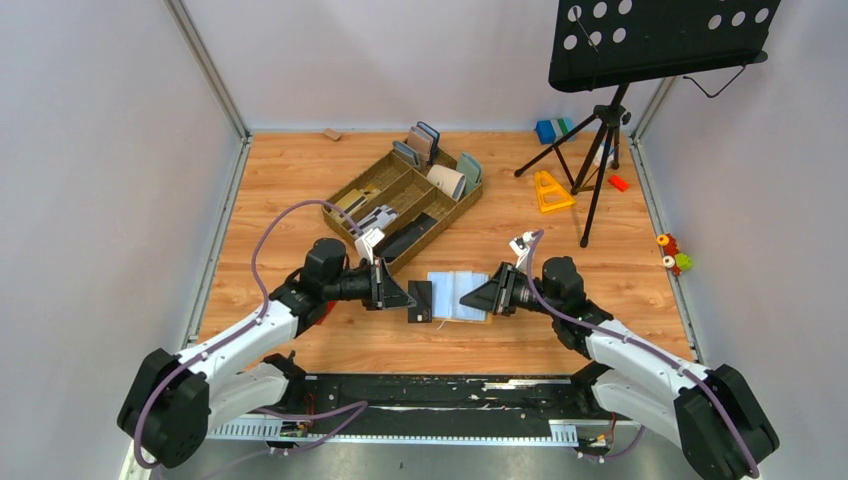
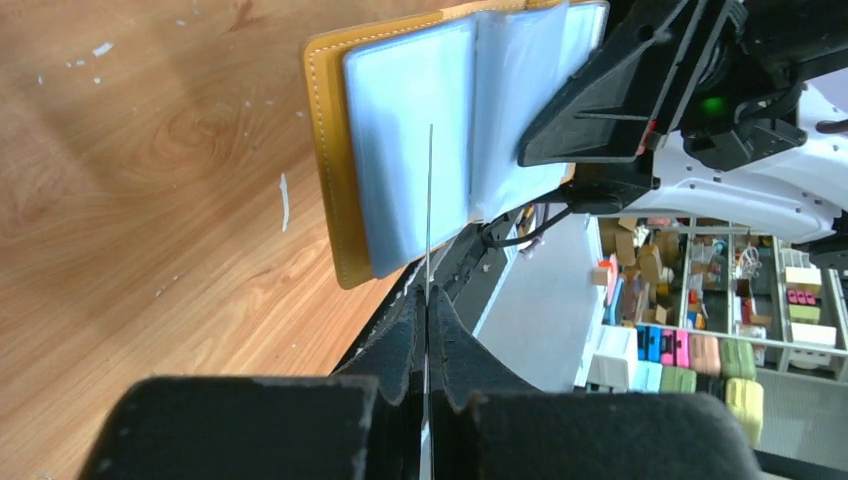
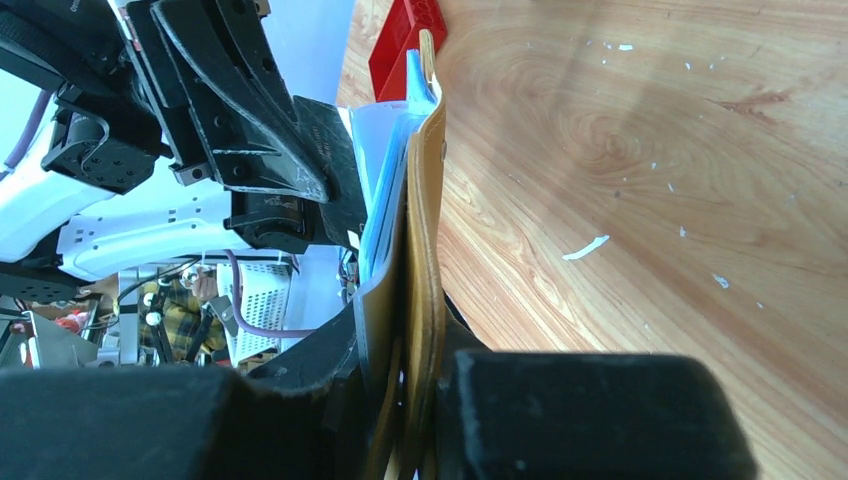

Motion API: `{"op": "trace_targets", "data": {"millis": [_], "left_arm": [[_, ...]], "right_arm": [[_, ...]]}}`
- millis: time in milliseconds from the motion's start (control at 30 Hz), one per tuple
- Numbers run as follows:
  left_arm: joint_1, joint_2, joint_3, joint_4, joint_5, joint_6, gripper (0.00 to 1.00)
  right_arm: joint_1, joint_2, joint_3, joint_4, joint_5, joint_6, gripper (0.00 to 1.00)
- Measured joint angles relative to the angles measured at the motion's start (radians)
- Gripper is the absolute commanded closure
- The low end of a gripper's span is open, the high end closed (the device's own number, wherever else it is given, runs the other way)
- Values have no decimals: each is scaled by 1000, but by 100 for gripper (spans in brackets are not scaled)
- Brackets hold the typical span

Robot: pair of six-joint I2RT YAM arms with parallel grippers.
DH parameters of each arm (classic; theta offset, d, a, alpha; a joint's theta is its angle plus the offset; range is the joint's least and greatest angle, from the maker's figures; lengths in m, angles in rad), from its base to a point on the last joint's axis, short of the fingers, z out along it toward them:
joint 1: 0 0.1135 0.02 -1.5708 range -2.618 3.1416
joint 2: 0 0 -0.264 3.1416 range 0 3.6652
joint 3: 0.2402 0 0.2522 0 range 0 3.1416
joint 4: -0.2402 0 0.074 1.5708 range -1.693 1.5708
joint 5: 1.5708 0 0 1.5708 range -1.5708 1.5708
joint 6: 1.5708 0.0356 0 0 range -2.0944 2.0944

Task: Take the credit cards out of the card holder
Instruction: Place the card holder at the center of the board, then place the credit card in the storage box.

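While your right fingers (image 1: pixel 487 293) are clamped on the right edge of the yellow card holder (image 1: pixel 458 297), it lies open and flat between the two arms. It is well above the tabletop (image 1: pixel 300 180). It is not resting on the wood.

Your left fingers (image 1: pixel 395 291) are squeezed tight on one thin card (image 1: pixel 420 301). From above, the card looks dark and sits just beside the left edge of the holder. From the left wrist you see only its thin edge. It looks like the card is out of its pocket or very nearly out, so this is the pulling-out step.

Next, you should probably slide the left arm away to the left, keeping the card flat. Then lay it on the wood and let go. Keep the right side holding firm so the holder does not follow.

Count them: one card holder, one card in your grip, two sets of fingers. The pale blue pockets hide whatever is inside, so you cannot count any other cards.
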Motion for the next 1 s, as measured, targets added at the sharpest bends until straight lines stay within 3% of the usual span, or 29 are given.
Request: {"op": "trace_targets", "data": {"millis": [167,200,300,367,600,800,1000], "left_arm": [[0,46,51,-107,-20,56,100],[0,49,86,-159,-42,85,100],[-1,52,223,-324,-149,183,100],[-1,55,310,-407,-230,241,100],[-55,151,551,-618,-607,393,100],[-163,380,730,-731,-970,539,100],[-206,606,875,-782,-1204,695,100]], "right_arm": [[-2,-3,0,-34,1,-19,96],[-2,-8,0,-47,5,-24,91],[-2,-29,0,-95,23,-45,60],[-3,-44,0,-130,35,-61,51],[-4,-99,18,-243,67,-125,50],[-4,-133,30,-298,91,-147,47],[-4,-142,61,-422,152,-176,26]]}}
